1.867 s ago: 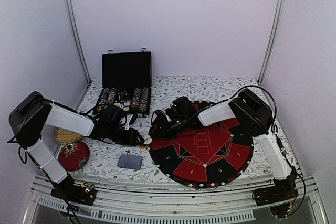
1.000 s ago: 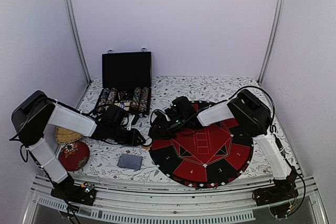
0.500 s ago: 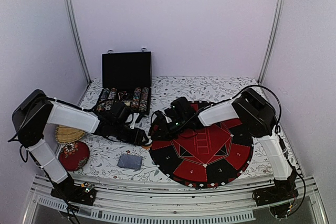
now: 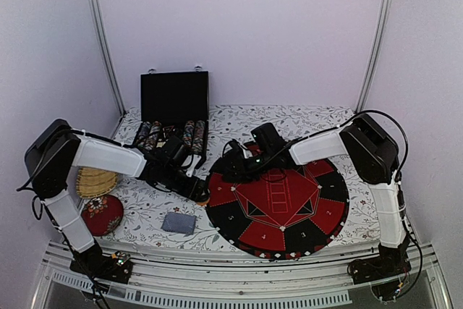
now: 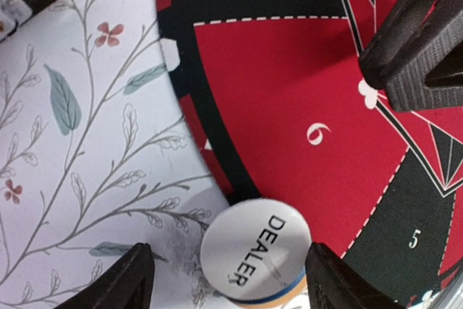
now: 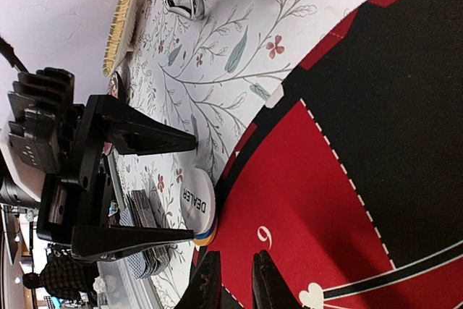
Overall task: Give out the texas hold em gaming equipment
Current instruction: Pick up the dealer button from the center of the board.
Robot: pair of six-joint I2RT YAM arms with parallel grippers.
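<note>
A white DEALER button [image 5: 255, 251] lies on top of a blue and an orange button, on the flowered cloth at the left rim of the round red-and-black mat [image 5: 289, 92]. My left gripper [image 5: 233, 284] is open, with one finger on each side of this stack, not touching it. The stack also shows in the right wrist view [image 6: 197, 204]. My right gripper [image 6: 235, 269] hovers over the mat's section 6, jaws nearly together with nothing between them. A grey-backed card deck [image 4: 179, 222] lies on the cloth. Striped chips [image 4: 189, 135] sit in rows in the case.
The open black chip case [image 4: 174, 95] stands at the back left. A wicker dish [image 4: 94, 181] and a red round cushion [image 4: 101, 213] lie at the left edge. The right gripper [image 4: 223, 170] is close to the left gripper [image 4: 202, 192], over the mat's left rim.
My left gripper has moved right to the mat's rim and now straddles the button stack. The right arm has shifted right and its gripper has drawn back a little over the mat.
</note>
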